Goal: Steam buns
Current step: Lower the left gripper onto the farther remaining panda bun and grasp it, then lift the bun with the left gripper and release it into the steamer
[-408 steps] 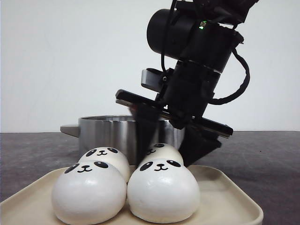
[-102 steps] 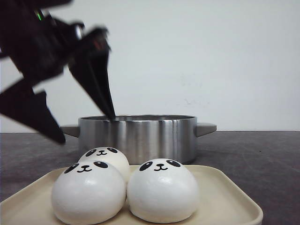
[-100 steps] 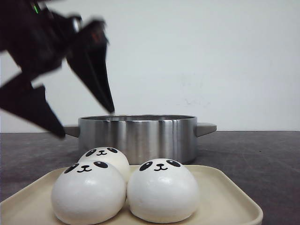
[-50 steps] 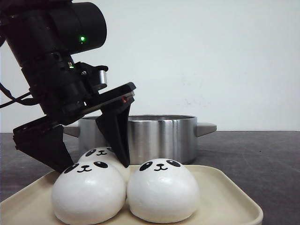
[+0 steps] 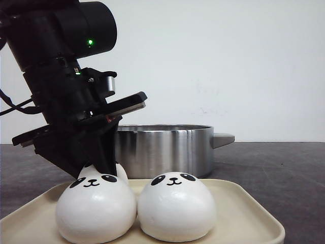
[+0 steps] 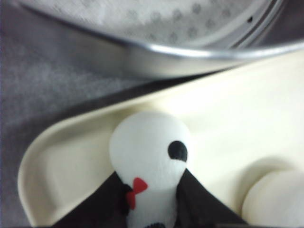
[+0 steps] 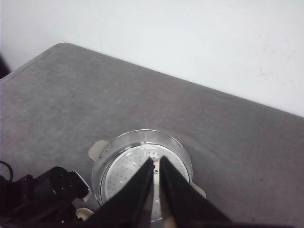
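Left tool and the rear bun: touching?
Touching. The left wrist view shows the left tool with a finger pressed against each side of the rear bun, no gap.

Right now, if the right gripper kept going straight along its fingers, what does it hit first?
Most likely the dark table top beyond the round steel steamer pot, or the wall behind it: the right gripper, fingers nearly together, points out over the pot from well above, nearer level than down. Nothing shows in between, though depth is unclear.
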`<state>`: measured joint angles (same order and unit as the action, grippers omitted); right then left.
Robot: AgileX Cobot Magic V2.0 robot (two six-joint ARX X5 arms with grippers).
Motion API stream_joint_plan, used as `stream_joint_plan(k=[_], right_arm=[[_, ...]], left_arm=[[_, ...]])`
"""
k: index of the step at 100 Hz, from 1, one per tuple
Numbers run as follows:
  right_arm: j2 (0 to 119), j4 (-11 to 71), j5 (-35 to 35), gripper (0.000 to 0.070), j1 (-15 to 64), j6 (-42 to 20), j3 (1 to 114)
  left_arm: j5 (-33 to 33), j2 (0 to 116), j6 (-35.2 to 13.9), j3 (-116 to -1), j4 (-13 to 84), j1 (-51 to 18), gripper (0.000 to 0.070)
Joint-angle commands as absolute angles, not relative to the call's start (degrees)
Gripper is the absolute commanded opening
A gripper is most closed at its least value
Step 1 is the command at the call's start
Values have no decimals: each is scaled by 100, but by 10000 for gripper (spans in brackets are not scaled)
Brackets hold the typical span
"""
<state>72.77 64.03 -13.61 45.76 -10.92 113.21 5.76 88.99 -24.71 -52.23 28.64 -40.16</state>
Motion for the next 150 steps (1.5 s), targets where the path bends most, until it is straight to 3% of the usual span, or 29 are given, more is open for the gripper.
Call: stream_joint_plan(k=[1, 14, 26, 44, 57, 79, 112, 119, 134, 143, 150], right_arm=[[7328, 6366, -1358, 13, 4637, -1157, 11428], [7328, 6372, -1356, 13, 4637, -1157, 11428], [7328, 6348, -1354, 14, 4639, -1155, 11428], [7328, 6342, -1352, 14, 4639, -1155, 11428], [7330, 6305, -1352, 13, 4639, -1146, 11428], [7334, 6311, -1354, 14, 4639, -1138, 11428], [7334, 6311, -1356, 13, 4639, -1157, 11428], [7334, 6316, -1356, 14, 4639, -1155, 11428], [7334, 6344, -1356, 14, 4639, -1157, 11428], [7334, 6353, -1354, 13, 4639, -1155, 11426], [7336, 6359, -1354, 13, 4639, -1155, 11421]], left_arm=[[572, 8683, -2176, -5424, 2993, -4130, 3], [493, 7929, -2279, -5605, 3035, -4274, 3], [8, 7332, -2359, -5804, 2908, -4298, 3], [-624, 7063, -1925, -6053, 2038, -4123, 3], [-615, 7400, -1671, -6296, 1498, -3826, 3], [-362, 8519, -1409, -6893, 1411, -3430, 3], [-316, 9878, -1431, -7330, 1417, -3135, 10], [-316, 10016, -1463, -7330, 1417, -3079, 109], [-318, 10119, -1463, -7330, 1404, -3017, 480], [-318, 10119, -1461, -7332, 1387, -3000, 566], [-318, 10114, -1461, -7336, 1404, -2989, 569]])
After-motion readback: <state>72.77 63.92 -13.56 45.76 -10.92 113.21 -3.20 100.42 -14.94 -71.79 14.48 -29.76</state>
